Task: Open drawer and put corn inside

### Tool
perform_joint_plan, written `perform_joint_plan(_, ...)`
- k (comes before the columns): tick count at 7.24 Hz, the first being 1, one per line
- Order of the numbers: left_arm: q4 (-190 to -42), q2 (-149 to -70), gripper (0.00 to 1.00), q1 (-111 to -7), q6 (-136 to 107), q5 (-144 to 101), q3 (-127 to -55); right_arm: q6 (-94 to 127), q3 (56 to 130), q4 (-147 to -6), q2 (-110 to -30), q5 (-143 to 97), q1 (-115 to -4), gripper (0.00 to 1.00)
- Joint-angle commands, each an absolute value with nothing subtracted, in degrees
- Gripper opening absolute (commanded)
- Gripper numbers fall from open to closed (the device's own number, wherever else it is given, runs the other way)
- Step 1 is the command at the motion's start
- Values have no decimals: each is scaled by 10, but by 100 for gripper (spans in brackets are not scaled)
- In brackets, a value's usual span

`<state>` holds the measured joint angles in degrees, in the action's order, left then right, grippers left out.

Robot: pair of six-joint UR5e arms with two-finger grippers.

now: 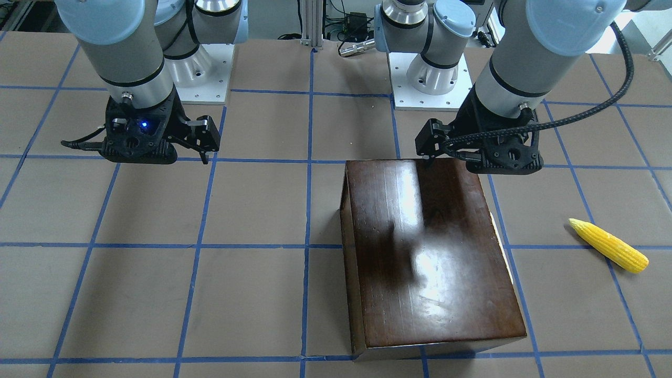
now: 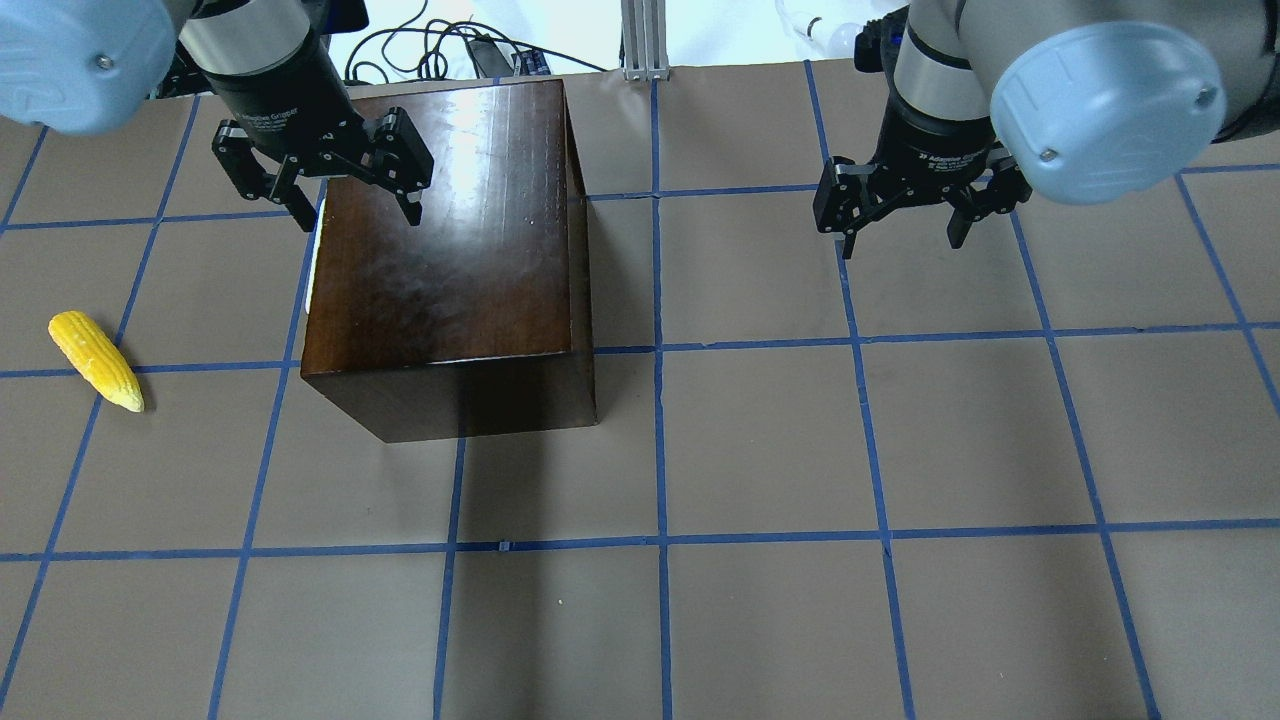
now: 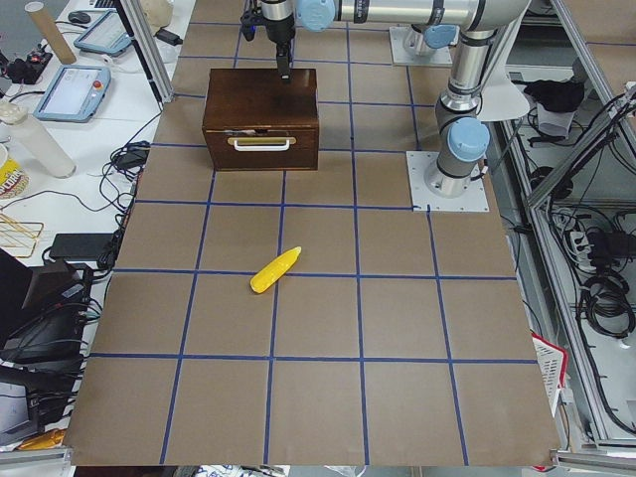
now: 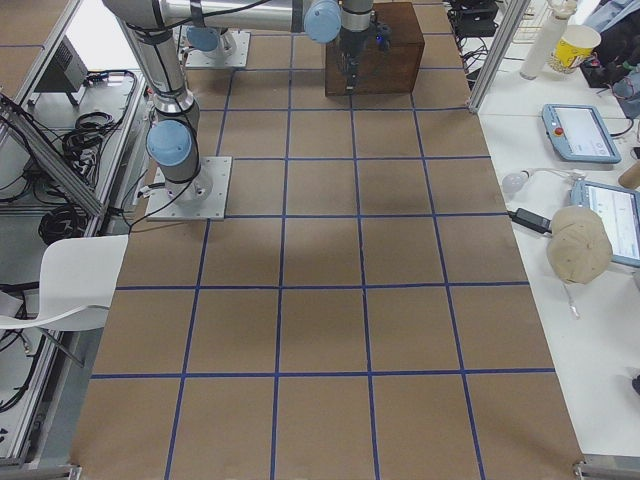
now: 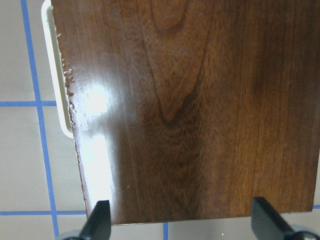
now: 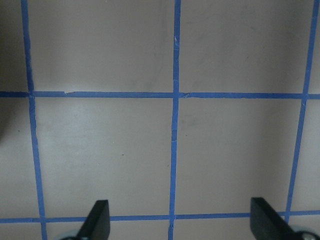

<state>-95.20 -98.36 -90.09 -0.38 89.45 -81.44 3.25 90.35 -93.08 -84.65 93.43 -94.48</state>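
The glossy dark-brown box [image 2: 445, 240] stands on the table. Its drawer [image 3: 261, 144] is shut; the front panel with a white handle [image 5: 55, 75] faces the robot's left. The yellow corn [image 2: 97, 360] lies on the table to the left of the box, apart from it, and also shows in the front view [image 1: 609, 245]. My left gripper [image 2: 358, 215] is open and empty, hovering over the box top near the edge closest to me. My right gripper [image 2: 900, 240] is open and empty above bare table, to the right of the box [image 6: 181, 225].
The table is brown paper with a blue tape grid. The two arm bases [image 1: 199, 73] [image 1: 425, 79] stand at the robot's edge. Side benches with tablets [image 3: 70, 89] and cables lie beyond the table's far edge.
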Motion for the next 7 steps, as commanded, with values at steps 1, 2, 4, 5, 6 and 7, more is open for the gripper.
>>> perform_joint_plan(1, -952, -983, 100, -901, -4, 892, -820, 33, 904, -932, -847, 934, -945, 100)
perform_joint_plan(2, -950, -981, 100, -900, -2, 893, -826, 33, 904, -931, -847, 934, -945, 100)
perform_joint_plan(4, -950, -982, 100, -899, -2, 893, -825, 33, 904, -931, -847, 934, -945, 100)
perform_joint_plan(5, -949, -982, 100, -899, -3, 890, -818, 33, 904, -931, -847, 934, -945, 100)
perform_joint_plan(6, -949, -982, 100, -899, -3, 892, -823, 33, 904, -932, -846, 934, -945, 100)
perform_joint_plan(7, -947, -982, 100, -898, -2, 889, -819, 33, 904, -932, -847, 934, -945, 100)
